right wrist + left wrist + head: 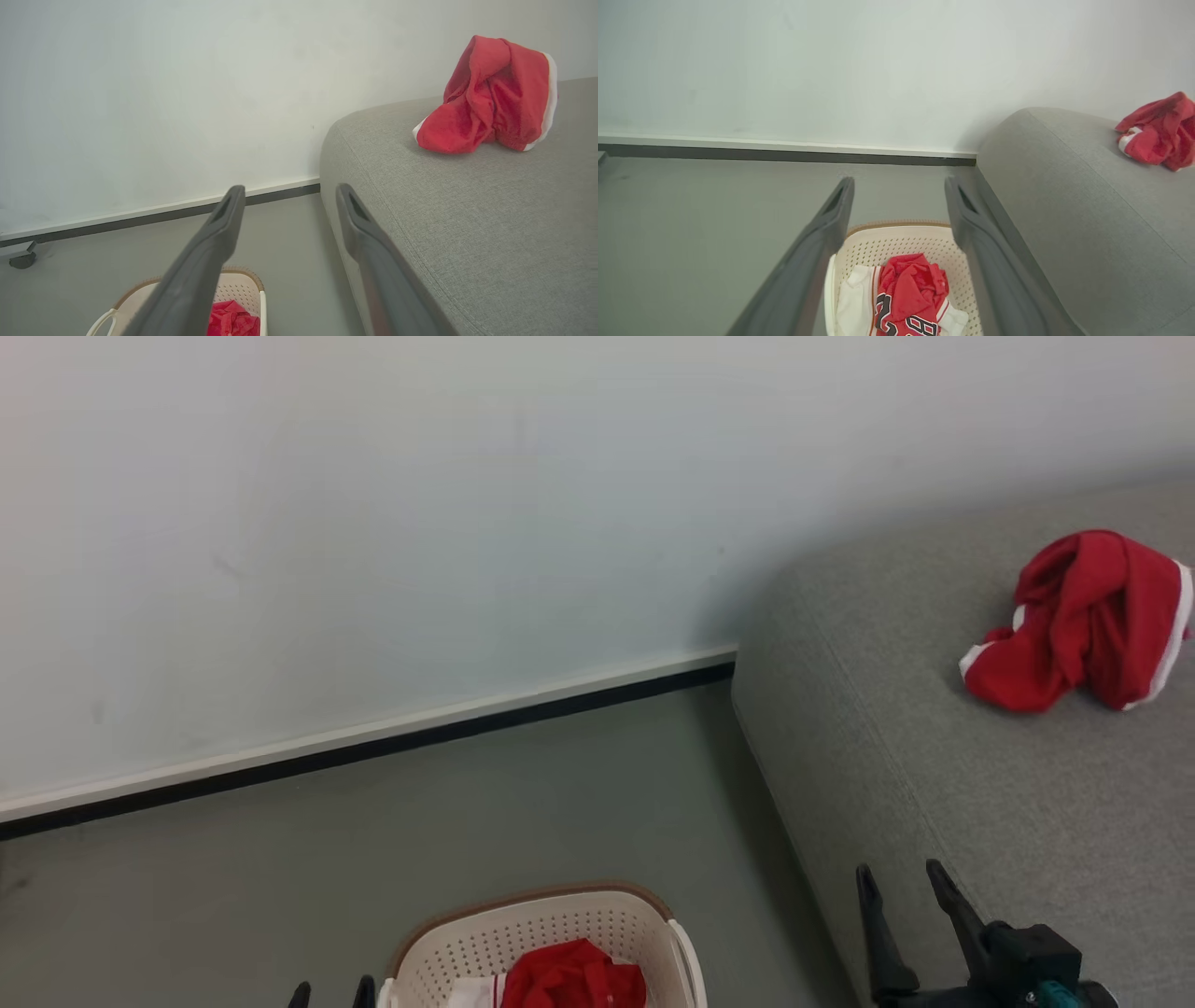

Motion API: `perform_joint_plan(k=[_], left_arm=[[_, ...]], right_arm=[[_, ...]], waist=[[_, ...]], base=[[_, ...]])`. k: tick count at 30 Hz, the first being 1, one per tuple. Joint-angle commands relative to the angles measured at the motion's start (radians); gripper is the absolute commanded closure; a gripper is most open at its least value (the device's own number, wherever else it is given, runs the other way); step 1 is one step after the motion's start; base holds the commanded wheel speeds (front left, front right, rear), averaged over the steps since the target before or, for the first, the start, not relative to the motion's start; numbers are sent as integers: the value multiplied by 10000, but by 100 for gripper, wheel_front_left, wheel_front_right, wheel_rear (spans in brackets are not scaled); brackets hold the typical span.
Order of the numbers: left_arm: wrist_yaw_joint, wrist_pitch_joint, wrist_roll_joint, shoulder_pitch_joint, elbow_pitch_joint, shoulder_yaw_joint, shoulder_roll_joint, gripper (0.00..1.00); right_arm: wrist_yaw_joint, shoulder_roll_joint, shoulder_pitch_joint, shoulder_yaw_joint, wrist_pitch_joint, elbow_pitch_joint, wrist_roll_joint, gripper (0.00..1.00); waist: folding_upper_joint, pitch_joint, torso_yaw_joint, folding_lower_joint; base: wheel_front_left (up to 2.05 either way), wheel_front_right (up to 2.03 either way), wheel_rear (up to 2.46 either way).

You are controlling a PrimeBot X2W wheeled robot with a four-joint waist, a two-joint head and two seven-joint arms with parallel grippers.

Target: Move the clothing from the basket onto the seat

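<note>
The cream basket (560, 926) with its brown rim sits on the floor at the bottom centre. Inside it lies a crumpled red jersey (910, 298) with dark white-edged lettering, next to a white cloth (853, 298). A second red garment (1083, 621) with white trim lies bunched on the grey seat (980, 784) at the right. My left gripper (330, 992) is open just left of the basket, its tips barely in the head view. My right gripper (901, 882) is open and empty above the seat's front corner.
A pale wall with a white and black baseboard (373, 742) runs behind the grey floor (280, 859). A small dark caster (21, 259) stands by the wall at the far left of the right wrist view.
</note>
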Motion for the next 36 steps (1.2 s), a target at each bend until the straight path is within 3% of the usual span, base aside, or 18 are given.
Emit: perform_joint_plan(k=[1,18,25,36], left_arm=[[-69,-42,123,-198,94,-56,26,0],[-475,1315,785,-4267,2897,-1347,801,0],[58,2660,1545,-5918,4549,-1778,1154,0],[762,3642,2101,-7554,6260,-2120,1266,0]], right_arm=[[-3,7,-123,-10,-8,-68,35,0],[-3,18,-1050,101,-1004,-493,891,0],[-3,23,-1280,257,-1372,-584,1445,0],[-3,21,-1557,685,-1525,-696,2026,0]], waist=[[0,913,-829,0],[0,4955,-2569,0],[0,6377,-3034,0],[0,7717,-3482,0]], base=[[0,0,0],[0,0,0],[0,0,0],[0,0,0]])
